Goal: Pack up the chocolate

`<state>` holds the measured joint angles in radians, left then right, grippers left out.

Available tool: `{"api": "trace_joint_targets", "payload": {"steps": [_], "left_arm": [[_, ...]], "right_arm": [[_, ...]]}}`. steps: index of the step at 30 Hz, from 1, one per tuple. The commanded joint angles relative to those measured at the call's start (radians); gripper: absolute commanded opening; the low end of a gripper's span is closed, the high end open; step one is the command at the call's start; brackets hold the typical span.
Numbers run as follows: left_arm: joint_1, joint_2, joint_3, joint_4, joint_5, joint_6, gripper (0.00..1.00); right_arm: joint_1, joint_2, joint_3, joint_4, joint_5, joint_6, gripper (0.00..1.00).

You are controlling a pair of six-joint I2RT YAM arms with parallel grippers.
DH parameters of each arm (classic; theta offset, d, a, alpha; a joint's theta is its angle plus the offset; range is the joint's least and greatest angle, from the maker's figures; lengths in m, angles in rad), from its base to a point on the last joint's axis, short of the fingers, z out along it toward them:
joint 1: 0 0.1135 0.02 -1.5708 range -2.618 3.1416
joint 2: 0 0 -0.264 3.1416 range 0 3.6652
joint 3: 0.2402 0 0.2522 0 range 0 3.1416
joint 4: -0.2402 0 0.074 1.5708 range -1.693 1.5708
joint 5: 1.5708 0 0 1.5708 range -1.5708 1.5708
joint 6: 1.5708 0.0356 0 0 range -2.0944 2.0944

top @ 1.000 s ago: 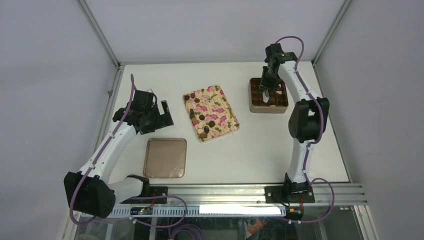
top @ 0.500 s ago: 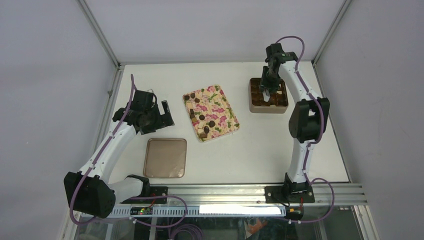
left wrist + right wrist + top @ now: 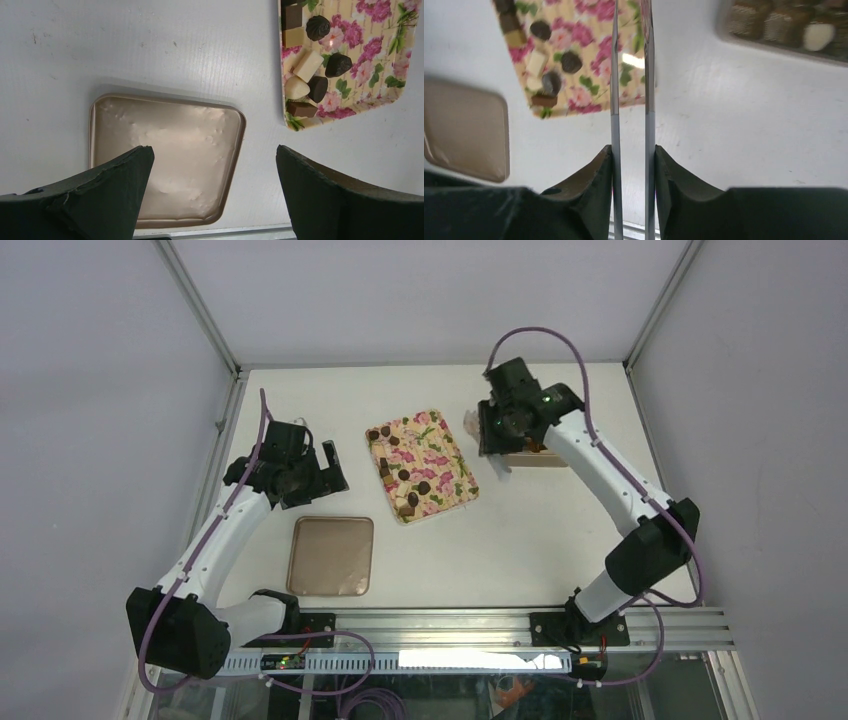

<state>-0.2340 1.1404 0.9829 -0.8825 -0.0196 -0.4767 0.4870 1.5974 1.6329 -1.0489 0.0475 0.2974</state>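
Note:
Several chocolate pieces (image 3: pixel 405 476), dark and a few pale, lie on a flowered tray (image 3: pixel 440 455); they also show in the left wrist view (image 3: pixel 318 28) and the right wrist view (image 3: pixel 571 62). The brown grid box (image 3: pixel 545 459) with several pieces inside (image 3: pixel 784 29) is partly hidden by my right arm. My right gripper (image 3: pixel 492 430) (image 3: pixel 631 150) is shut on silver tongs (image 3: pixel 614 75), whose blades stand apart with nothing between them, above the table between tray and box. My left gripper (image 3: pixel 328 468) (image 3: pixel 212 150) is open and empty above the table behind the lid.
The flat tan lid (image 3: pixel 331 556) lies near the front left, on the near side of my left gripper (image 3: pixel 165 150), and at the left edge of the right wrist view (image 3: pixel 464 130). Grey walls enclose the table; a metal rail (image 3: pixel 480 625) runs along the near edge.
My right arm has swung left and nearer, from over the box to the gap between box and flowered tray, still holding the tongs. The left arm has not moved.

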Motion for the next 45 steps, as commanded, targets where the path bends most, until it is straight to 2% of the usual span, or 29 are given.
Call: {"api": "trace_joint_targets", "payload": {"steps": [1, 8, 12, 24, 33, 36, 42, 45], "left_arm": [[0.009, -0.031, 0.025, 0.035, 0.018, 0.006, 0.99], [0.007, -0.044, 0.018, 0.033, 0.018, 0.001, 0.99], [0.008, -0.055, 0.007, 0.033, 0.017, -0.003, 0.99], [0.008, -0.066, -0.005, 0.028, 0.011, 0.001, 0.99], [0.008, -0.068, -0.011, 0.028, 0.006, 0.0, 0.99], [0.009, -0.068, -0.013, 0.028, 0.006, 0.001, 0.99], [0.008, -0.067, -0.014, 0.028, 0.006, 0.001, 0.99], [0.009, -0.065, -0.014, 0.028, 0.006, 0.0, 0.99]], "right_arm": [[0.143, -0.031, -0.106, 0.042, -0.014, 0.013, 0.34], [0.331, 0.031, -0.152, 0.027, 0.085, 0.025, 0.36], [0.39, 0.086, -0.134, 0.018, 0.119, 0.019, 0.37], [0.437, 0.193, -0.098, 0.024, 0.16, 0.002, 0.44], [0.443, 0.268, -0.022, 0.001, 0.178, 0.007, 0.45], [0.445, 0.274, -0.015, -0.009, 0.182, 0.004, 0.42], [0.445, 0.251, -0.016, -0.023, 0.198, 0.009, 0.23], [0.444, 0.232, -0.014, -0.03, 0.207, 0.014, 0.18]]}}
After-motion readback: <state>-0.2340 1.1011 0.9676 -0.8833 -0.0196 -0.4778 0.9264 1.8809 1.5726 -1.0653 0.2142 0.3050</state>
